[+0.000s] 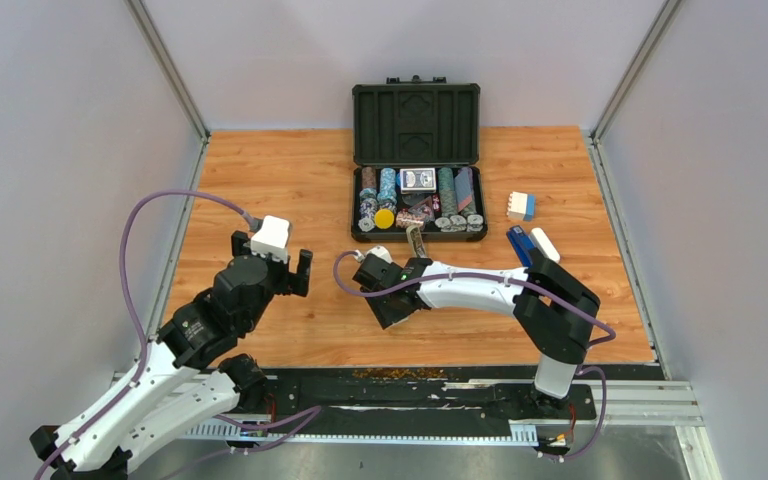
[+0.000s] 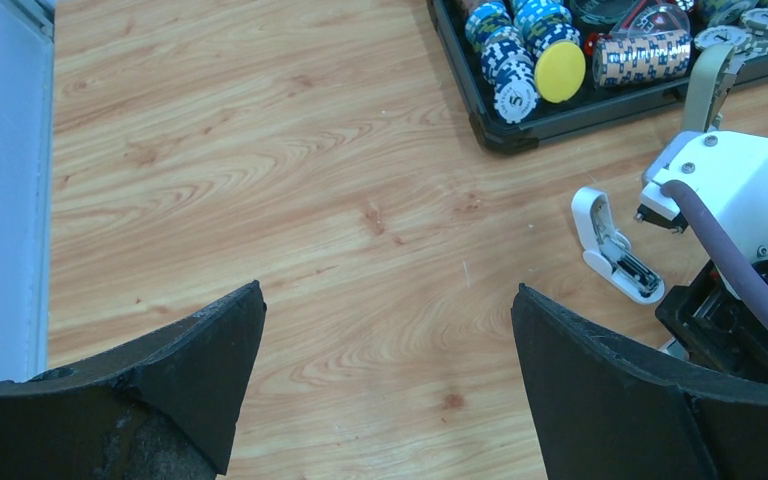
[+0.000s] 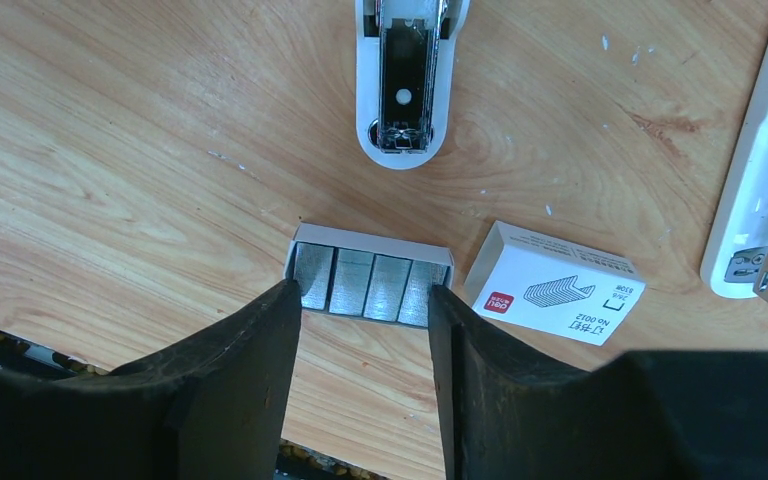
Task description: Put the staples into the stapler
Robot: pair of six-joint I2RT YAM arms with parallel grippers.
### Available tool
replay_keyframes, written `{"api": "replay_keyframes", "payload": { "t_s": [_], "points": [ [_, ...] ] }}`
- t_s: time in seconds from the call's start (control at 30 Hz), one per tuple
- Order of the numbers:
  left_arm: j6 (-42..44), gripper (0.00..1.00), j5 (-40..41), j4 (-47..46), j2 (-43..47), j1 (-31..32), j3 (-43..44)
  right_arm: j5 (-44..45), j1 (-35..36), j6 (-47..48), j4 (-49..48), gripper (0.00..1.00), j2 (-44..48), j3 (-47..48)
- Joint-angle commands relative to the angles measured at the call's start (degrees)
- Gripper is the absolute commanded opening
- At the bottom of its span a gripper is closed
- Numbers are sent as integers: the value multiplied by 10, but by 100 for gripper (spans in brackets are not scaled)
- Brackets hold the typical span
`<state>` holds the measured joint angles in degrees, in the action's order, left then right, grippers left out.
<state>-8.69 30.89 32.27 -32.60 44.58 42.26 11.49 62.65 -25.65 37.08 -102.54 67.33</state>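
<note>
Poised low with the right claw (image 3: 363, 290), jaws half spread, tips set at the 2 short ends of the tray of staples (image 3: 370, 276); cannot tell whether pressing on that tray or standing just clear. Lying flat on the counter (image 3: 110, 150) directly between those tips, with 4 silvery blocks side by side and the long axis crosswise to the fingers. Just to the right in the wrist view, apart from the tray, a white sleeve (image 3: 555, 295). Straight ahead of the tray, a small white stapler (image 3: 400, 90) with bared metal channel pointing back at the claw. Off near the poker chip case (image 1: 417, 125), close by the right wrist, the grey-olive stapler (image 1: 416, 240), tilted up. Far to the left, over bare wood, the left claw (image 2: 388, 288), spread wide, holding nothing. Judged: work for the right arm, much the nearer; probably pinch along the tray's long way, then carry forward.
</note>
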Motion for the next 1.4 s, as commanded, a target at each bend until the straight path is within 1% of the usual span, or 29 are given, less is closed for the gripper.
{"api": "replay_keyframes", "payload": {
  "t_s": [0.0,0.2,0.4,0.53,0.63,0.77,0.93,1.07,1.2,1.37],
  "points": [
    [-10,100,-5,-8,-5,-2,5,-2,-2,-16,-13,51,1,-7],
    [-17,100,-22,-6,-14,-2,7,-15,-3,-15,-25,55,-2,-14],
    [-24,100,-33,-4,-22,-2,7,-18,-4,-21,-38,56,-18,-23],
    [-31,100,-47,-4,-28,-1,7,-20,-4,-21,-44,54,-13,-28],
    [-47,100,-71,-2,-35,-2,7,-18,-5,-21,-47,51,2,-34],
    [-92,100,-112,-10,-40,-2,-4,-29,-12,-22,-64,46,22,-50],
    [-149,100,-169,-48,-46,-2,-41,-42,-20,-23,-93,40,54,-72],
    [-200,99,-221,-94,-69,-2,-77,-40,-26,-23,-100,37,70,-81],
    [-249,95,-267,-165,-108,-2,-115,-38,-26,-21,-102,37,94,-86],
    [-280,86,-300,-232,-159,0,-150,-9,-27,-24,-101,39,138,-100]
  ]
}}
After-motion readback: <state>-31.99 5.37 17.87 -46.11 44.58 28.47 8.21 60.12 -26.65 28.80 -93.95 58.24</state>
